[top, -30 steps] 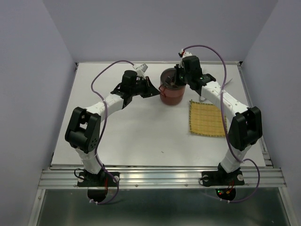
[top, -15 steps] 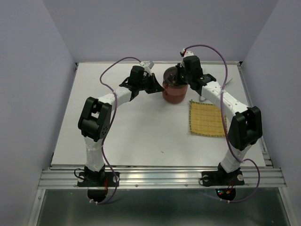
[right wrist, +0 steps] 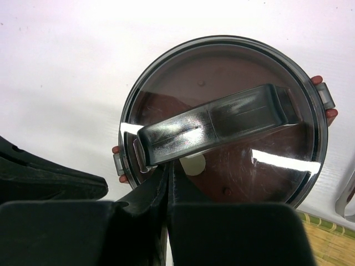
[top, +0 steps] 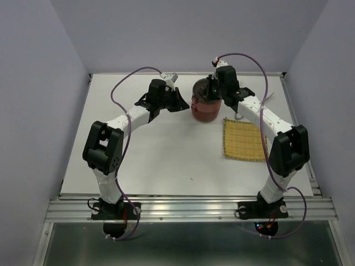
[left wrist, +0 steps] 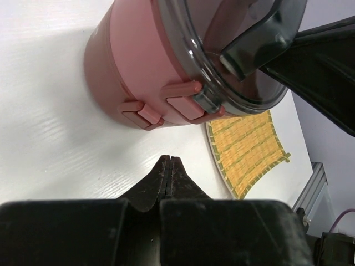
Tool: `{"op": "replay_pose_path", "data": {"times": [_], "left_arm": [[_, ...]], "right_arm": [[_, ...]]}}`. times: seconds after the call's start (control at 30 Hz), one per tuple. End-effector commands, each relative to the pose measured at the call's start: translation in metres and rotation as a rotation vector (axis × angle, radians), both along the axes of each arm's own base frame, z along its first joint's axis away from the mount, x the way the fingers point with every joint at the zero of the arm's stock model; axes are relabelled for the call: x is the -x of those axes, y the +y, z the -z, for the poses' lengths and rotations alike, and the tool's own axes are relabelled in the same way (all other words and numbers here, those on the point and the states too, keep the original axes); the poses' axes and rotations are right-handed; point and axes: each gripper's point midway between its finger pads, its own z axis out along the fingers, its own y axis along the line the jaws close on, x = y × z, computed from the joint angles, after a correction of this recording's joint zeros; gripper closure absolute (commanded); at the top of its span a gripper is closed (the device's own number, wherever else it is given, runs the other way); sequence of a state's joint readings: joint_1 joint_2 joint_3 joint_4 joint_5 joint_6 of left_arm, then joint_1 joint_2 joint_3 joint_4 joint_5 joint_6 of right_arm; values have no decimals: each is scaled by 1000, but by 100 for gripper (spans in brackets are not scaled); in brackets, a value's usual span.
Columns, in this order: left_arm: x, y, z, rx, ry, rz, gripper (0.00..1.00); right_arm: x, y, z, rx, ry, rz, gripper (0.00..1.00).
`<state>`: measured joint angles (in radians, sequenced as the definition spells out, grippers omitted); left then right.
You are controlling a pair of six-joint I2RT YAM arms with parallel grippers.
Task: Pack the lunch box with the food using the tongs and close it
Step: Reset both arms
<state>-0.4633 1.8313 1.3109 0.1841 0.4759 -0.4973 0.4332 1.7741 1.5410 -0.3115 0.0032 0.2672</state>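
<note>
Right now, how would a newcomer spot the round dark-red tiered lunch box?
Start at the white table and look to its far middle, just off the far left corner of the square yellow woven mat. The lunch box stands there, the only tall round thing: pinkish-red stacked tiers under a smoky see-through lid with a bar handle.

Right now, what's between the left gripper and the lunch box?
Only bare table lies between the left gripper and the lunch box, shown in the left wrist view.
</note>
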Motion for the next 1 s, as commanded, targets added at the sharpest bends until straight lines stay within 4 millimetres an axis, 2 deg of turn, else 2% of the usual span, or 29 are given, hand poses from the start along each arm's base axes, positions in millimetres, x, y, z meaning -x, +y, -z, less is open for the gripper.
{"op": "replay_pose_path", "data": {"times": [0.0,0.03,0.07,0.1,0.13,0.17,0.2,0.23,0.27,0.3,0.33,0.37,0.43,0.47,0.53,0.57,0.63,0.67,0.7,0.73,0.8,0.97], "left_arm": [[-5,1,-20,9,-58,1,100],[-5,3,-23,2,-67,-4,100],[-4,9,-31,-13,-83,-29,100],[-3,15,-33,-39,-103,-37,100],[-5,23,-35,-70,-119,-77,100],[2,32,-46,-91,-134,-96,95],[4,40,-52,-115,-152,-118,84],[6,46,-57,-135,-170,-134,70],[11,61,-76,-167,-222,-179,38],[14,69,-81,-183,-241,-205,28],[18,79,-85,-207,-247,-233,21],[22,93,-102,-233,-289,-284,15],[28,109,-118,-253,-328,-336,14],[34,124,-137,-267,-378,-389,14],[43,136,-150,-275,-414,-423,14],[52,147,-170,-259,-457,-458,14],[62,156,-179,-259,-498,-475,14],[72,166,-194,-240,-533,-514,13],[76,171,-192,-238,-536,-528,9],[84,177,-202,-221,-562,-547,9],[89,183,-203,-222,-566,-562,8],[96,179,-203,-208,-551,-531,8]], "right_arm": [[40,-5,64,70,223,-32,99],[40,-8,56,71,206,-17,95],[42,-10,49,63,191,-6,75],[47,-13,29,41,145,-4,60],[50,-17,19,37,122,7,32],[56,-24,15,44,110,26,19],[62,-31,-8,30,57,46,7],[66,-36,-16,27,39,61,0],[72,-43,-21,37,32,75,0],[77,-50,-25,46,24,95,0],[79,-64,-30,74,6,155,0],[89,-74,-36,75,4,192,0],[95,-98,-43,111,-21,301,0],[105,-108,-48,108,-28,341,0],[115,-131,-54,138,-46,438,0],[124,-138,-50,153,-30,462,0],[137,-153,-60,156,-58,509,0],[143,-157,-61,151,-60,522,0],[153,-162,-63,145,-61,526,0],[157,-165,-63,138,-62,536,0],[169,-171,-66,130,-68,548,0],[182,-176,-67,107,-79,549,0]]}}
